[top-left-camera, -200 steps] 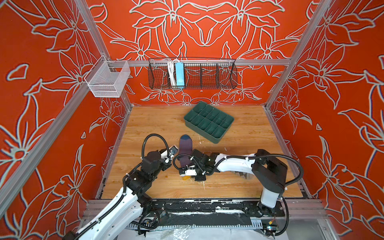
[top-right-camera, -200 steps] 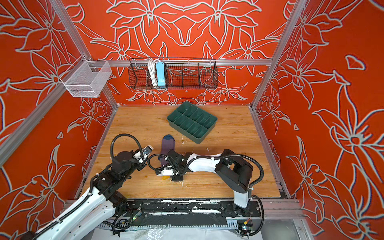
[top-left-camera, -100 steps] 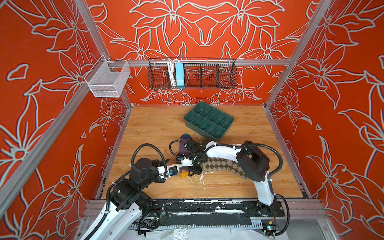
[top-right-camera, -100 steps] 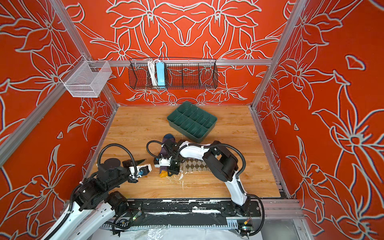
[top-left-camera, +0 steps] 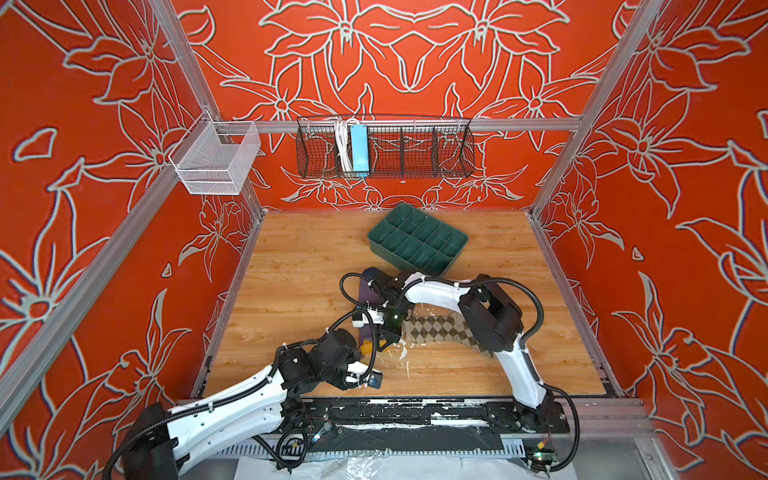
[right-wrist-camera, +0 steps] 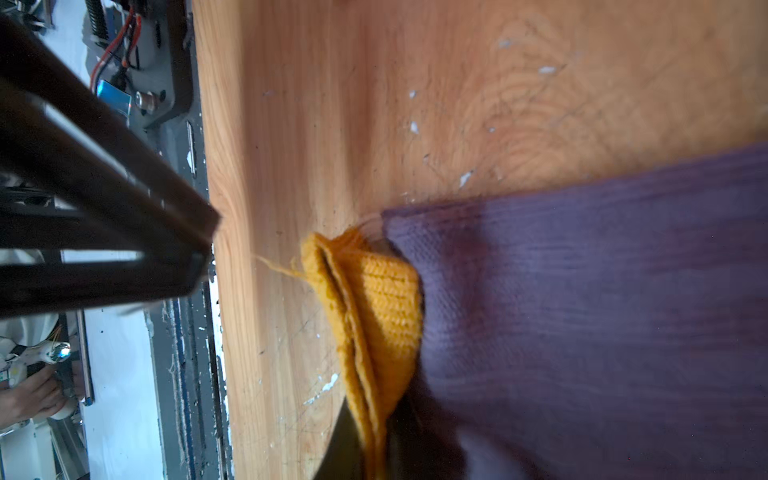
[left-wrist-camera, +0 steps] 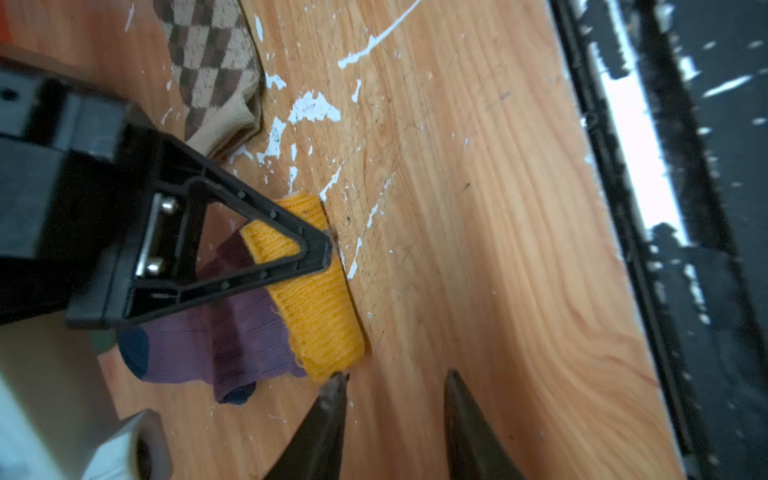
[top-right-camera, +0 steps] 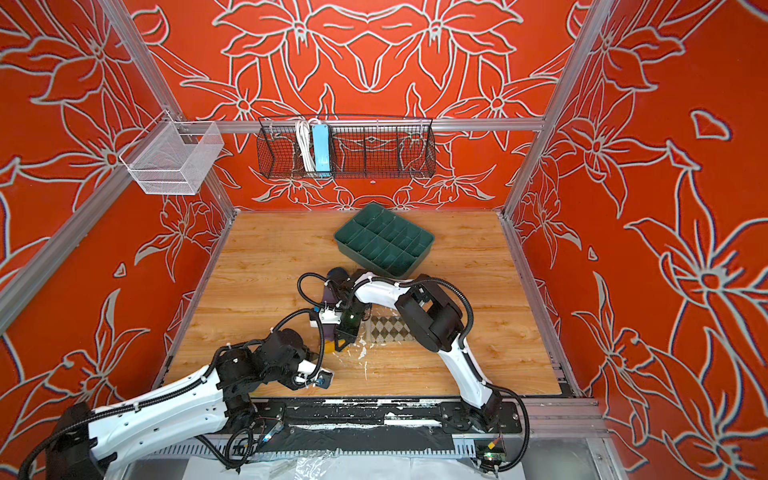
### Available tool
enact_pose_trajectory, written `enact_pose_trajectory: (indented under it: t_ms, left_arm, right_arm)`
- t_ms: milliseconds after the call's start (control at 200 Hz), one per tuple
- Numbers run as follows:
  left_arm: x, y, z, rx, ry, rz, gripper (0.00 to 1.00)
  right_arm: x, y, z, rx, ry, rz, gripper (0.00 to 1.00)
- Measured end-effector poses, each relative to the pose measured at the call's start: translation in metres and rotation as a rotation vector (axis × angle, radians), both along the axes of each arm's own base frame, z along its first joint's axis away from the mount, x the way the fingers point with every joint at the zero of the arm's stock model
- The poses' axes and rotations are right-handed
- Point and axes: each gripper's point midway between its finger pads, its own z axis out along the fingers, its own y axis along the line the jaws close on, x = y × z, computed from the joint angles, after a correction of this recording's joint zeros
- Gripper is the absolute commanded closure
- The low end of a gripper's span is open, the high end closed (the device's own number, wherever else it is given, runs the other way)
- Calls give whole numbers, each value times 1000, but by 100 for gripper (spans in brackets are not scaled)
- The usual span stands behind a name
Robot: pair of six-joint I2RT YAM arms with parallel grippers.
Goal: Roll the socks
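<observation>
The purple sock (top-left-camera: 365,293) lies lengthwise on the wood floor, its blue toe toward the back and its yellow cuff (top-left-camera: 366,347) toward the front. My right gripper (top-left-camera: 384,343) is shut on one end of that cuff (right-wrist-camera: 374,311) and pinches it into a fold. The argyle sock (top-left-camera: 440,328) lies flat just right of it, partly under the right forearm. My left gripper (left-wrist-camera: 395,378) is open just off the cuff's other end (left-wrist-camera: 320,316). One tip almost touches the cuff and only bare wood lies between the fingers.
A green divided tray (top-left-camera: 417,239) sits behind the socks. On the back wall hangs a black wire basket (top-left-camera: 384,145), and a white mesh basket (top-left-camera: 214,160) hangs on the left rail. The black front rail (top-left-camera: 415,409) runs close behind the left gripper.
The left gripper swung from the left of the purple sock round to the front, near the cuff, and opened slightly. The right elbow moved left, uncovering the argyle sock; its grip held.
</observation>
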Motion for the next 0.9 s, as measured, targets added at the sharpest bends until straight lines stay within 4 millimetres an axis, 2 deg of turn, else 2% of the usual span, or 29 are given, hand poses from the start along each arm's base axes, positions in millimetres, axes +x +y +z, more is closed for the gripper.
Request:
enact_pose_trajectory:
  t_ms: [220,325,560,901]
  left_arm:
    - [17,-10,-12,-24,-6,73,61]
    - [26,-13,-15,-26,-21,105,56]
    - [44,-20,-19,-34,-60,159,57]
    - [53,-19,-25,-16,-79,203,90]
  right_arm:
    - [0,0,0,13,20,-8,93]
    - [0,0,0,21,32,-13,93]
    - [1,-1,0,36,49,-20,93]
    - [2,-3,0,81,74,-39,92]
